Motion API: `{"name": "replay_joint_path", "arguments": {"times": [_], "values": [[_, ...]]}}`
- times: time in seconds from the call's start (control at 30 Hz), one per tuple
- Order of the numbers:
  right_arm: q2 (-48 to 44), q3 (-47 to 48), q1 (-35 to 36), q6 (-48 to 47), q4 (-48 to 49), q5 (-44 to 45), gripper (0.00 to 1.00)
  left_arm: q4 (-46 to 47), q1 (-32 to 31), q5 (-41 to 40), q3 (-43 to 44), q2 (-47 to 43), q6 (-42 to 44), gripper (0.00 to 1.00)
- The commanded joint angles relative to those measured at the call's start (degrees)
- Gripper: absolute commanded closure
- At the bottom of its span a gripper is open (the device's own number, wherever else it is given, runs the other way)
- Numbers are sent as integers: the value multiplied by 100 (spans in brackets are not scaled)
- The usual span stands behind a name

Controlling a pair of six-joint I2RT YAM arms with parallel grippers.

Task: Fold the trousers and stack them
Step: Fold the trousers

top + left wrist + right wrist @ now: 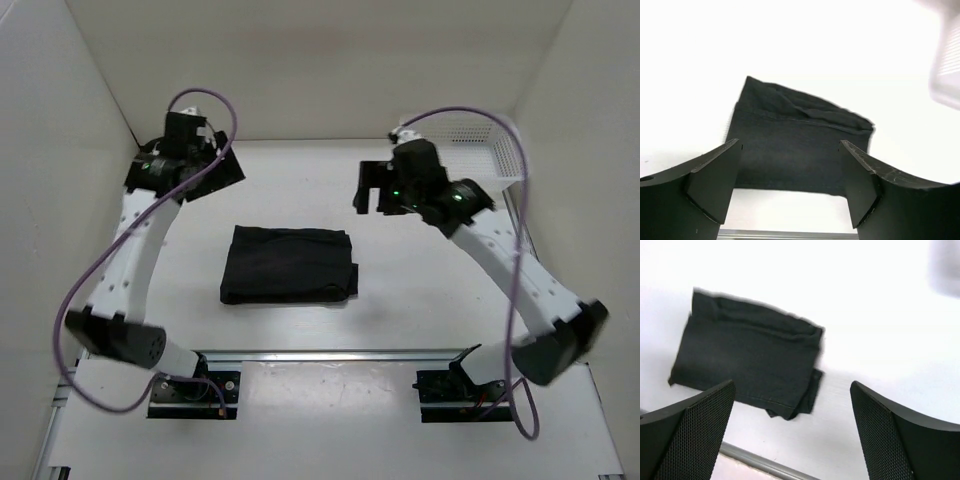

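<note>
The black trousers [288, 265] lie folded into a flat rectangle on the white table, in the middle of the top view. They also show in the left wrist view [795, 145] and the right wrist view [745, 352], where a lower layer sticks out at the near right corner. My left gripper [212, 168] is open and empty, raised behind and left of the trousers. My right gripper [372, 190] is open and empty, raised behind and right of them. Neither touches the fabric.
A white mesh basket [478, 148] stands at the back right corner; it shows blurred in the left wrist view [946, 65]. White walls close in the table on three sides. A metal rail [330, 355] runs along the near edge.
</note>
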Motion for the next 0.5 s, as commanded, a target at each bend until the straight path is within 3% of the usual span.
{"name": "replay_joint_path", "arguments": {"times": [0.0, 0.1, 0.27, 0.47], "values": [[-561, -201, -85, 20, -804, 1170, 0, -552, 90, -225, -116, -670, 19, 11], [-1035, -332, -138, 169, -1279, 1960, 0, -553, 90, -391, -537, -1373, -51, 10], [-1932, -666, -270, 406, -1622, 2428, 0, -491, 143, -690, -1153, -2550, -175, 10], [-2513, -851, -270, 820, -2080, 2834, 0, -631, 143, -1200, -1742, -3299, -175, 9]]}}
